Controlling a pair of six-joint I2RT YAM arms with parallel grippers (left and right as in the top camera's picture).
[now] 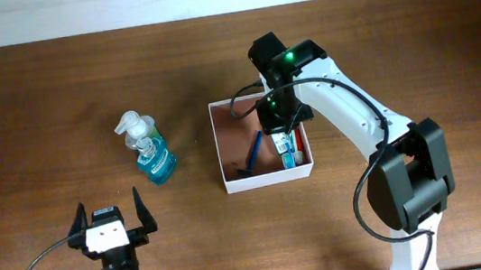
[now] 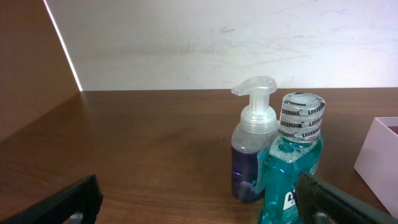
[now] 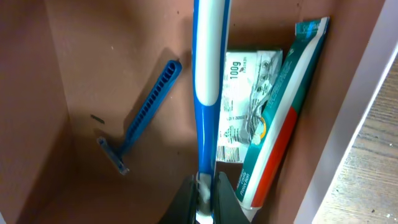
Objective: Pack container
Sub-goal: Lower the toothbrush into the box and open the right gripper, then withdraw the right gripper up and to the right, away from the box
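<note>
Reddish-brown container [image 1: 234, 145], white-walled, mid-table; right gripper [image 1: 278, 126] over its right half
Overhead: left gripper [image 1: 109, 215] spread wide, empty; two bottles [image 1: 147, 147] left of container. Left wrist: pump bottle [image 2: 254, 146] touching teal Listerine bottle [image 2: 291, 171]. Right wrist: jaws clamped on blue-white toothbrush [image 3: 208, 62]; razor [image 3: 142, 112], toothpaste tube [image 3: 280, 124], white packet [image 3: 245, 102] on container floor

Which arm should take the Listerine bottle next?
Left. The left gripper is open, empty and faces the Listerine bottle close ahead. The right gripper is busy over the container, shut on a toothbrush.
</note>
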